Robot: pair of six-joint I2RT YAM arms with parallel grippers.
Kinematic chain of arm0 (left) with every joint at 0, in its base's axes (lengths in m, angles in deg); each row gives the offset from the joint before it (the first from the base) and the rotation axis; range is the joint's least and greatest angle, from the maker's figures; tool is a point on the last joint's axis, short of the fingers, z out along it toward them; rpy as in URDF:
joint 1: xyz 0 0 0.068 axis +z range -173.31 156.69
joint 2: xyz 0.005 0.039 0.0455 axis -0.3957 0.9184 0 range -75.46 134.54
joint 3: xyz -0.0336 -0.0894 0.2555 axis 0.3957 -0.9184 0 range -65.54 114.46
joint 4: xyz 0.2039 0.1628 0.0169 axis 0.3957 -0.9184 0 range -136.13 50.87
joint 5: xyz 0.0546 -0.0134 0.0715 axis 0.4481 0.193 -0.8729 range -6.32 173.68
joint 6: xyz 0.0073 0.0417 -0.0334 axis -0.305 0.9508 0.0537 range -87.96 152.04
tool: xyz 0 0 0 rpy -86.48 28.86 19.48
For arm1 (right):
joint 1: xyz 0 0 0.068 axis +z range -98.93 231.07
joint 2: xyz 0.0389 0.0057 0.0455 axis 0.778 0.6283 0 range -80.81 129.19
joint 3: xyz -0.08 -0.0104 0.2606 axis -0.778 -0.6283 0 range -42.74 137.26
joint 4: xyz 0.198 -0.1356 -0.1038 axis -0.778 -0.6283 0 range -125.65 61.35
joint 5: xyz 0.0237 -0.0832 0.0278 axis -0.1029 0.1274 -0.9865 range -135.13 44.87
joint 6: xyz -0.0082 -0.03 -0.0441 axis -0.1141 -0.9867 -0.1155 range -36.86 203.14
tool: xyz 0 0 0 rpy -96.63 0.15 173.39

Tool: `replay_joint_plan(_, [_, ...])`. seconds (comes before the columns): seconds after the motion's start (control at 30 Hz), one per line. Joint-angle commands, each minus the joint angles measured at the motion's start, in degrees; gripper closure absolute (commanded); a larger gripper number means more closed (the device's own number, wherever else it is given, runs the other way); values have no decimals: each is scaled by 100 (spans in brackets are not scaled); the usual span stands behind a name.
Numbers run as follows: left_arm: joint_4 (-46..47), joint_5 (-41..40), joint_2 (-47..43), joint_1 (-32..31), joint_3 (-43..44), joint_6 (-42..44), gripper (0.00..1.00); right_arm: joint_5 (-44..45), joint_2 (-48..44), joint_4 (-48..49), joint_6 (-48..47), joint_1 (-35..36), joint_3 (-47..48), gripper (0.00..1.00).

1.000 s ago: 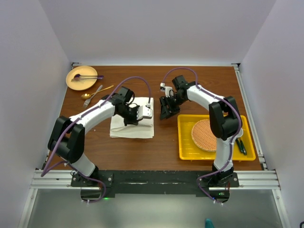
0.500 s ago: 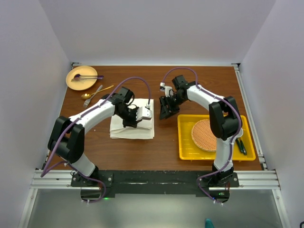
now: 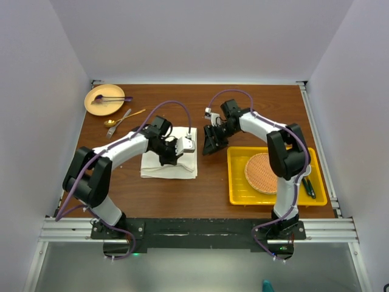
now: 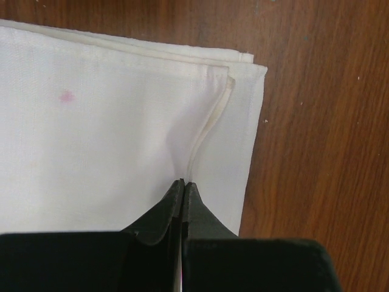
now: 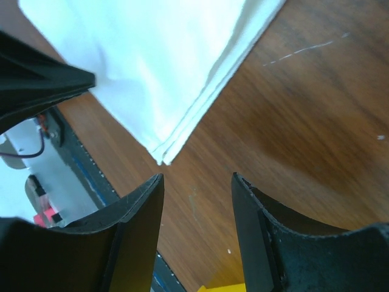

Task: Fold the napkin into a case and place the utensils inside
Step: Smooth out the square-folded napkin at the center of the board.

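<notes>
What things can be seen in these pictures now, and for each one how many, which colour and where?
napkin: one, cream-white, folded, middle-left of the table
plate: one, tan, far left corner
purple utensil: one, purple, lying on the plate
utensils: two, one gold-coloured and one silver-grey, on the table next to the plate
tray: one, yellow, right side
woven mat: one, orange, round, in the tray
green-handled utensils: number unclear, dark green, at the tray's right end
table: one, brown wood
left gripper: one, black, shut on a layer of the napkin near its edge
right gripper: one, black, open, over bare table beside the napkin's corner
</notes>
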Motion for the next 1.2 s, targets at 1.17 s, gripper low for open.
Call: replay_joint_plan(1.17, [238,1667,641,962,518,-425,99,864,-2177,4802,-3687,1734,-3051,37])
